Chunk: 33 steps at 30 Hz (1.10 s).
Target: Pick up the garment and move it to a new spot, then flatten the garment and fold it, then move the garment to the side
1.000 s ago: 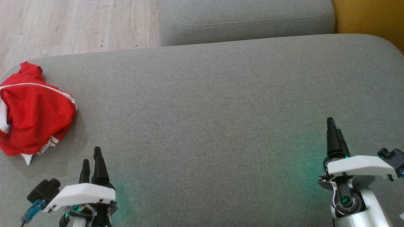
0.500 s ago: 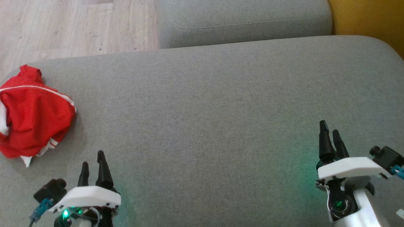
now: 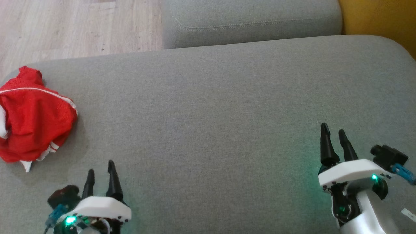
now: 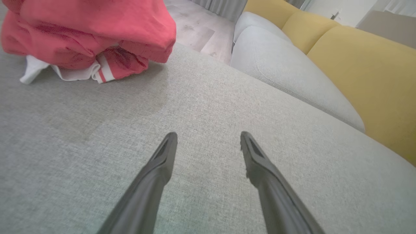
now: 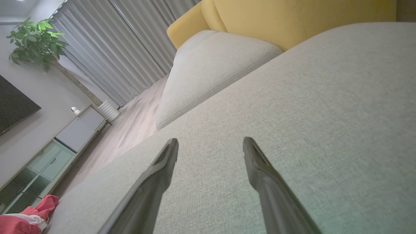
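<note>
We are holding both grippers low over the grey sofa seat (image 3: 208, 107).
Our left gripper (image 3: 101, 166) and right gripper (image 3: 332, 128) are each keeping their fingers spread apart, gripping nothing, while the crumpled red garment (image 3: 34, 113) is lying at the seat's left edge, near the left gripper but not touching it.

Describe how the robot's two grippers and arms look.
The left gripper and right gripper each have two long, tapering black fingers on a white shell with a green light. A black camera with a blue plug sits beside each. The right forearm is pale.
</note>
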Available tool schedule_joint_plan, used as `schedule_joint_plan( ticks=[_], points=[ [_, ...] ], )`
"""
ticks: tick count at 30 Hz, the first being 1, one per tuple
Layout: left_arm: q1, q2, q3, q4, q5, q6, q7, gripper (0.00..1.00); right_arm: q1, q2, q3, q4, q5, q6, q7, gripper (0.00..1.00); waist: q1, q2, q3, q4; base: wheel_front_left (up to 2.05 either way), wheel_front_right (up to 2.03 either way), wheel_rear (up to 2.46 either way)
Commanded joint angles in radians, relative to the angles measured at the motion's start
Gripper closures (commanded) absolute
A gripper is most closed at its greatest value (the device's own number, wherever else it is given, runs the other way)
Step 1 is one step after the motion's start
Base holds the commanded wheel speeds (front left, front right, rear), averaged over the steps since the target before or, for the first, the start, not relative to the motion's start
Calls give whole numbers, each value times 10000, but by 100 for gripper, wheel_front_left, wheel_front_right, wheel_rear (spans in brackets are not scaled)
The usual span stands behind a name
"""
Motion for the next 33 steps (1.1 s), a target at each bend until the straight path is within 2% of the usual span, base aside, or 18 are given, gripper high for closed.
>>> schedule_joint_plan(
  ticks=[1, 15, 33],
  points=[
    [-634, 196, 114, -180, 424, 54, -162, 0, -648, -38, 253, -221, -403, -5, -193, 0, 0, 0, 18, 2, 0, 0, 0],
    [-1320, 267, -210, -146, 2156, 217, -543, 0, -1370, -7, 680, 81, -2034, -6, -576, 0, 0, 0, 238, -27, 0, 0, 0],
    [-1398, 182, -160, -583, 4226, 1019, -1072, 0, -1498, 125, 710, -152, -4335, -7, -1107, 0, 0, 0, 203, -83, 0, 0, 0]
  ],
)
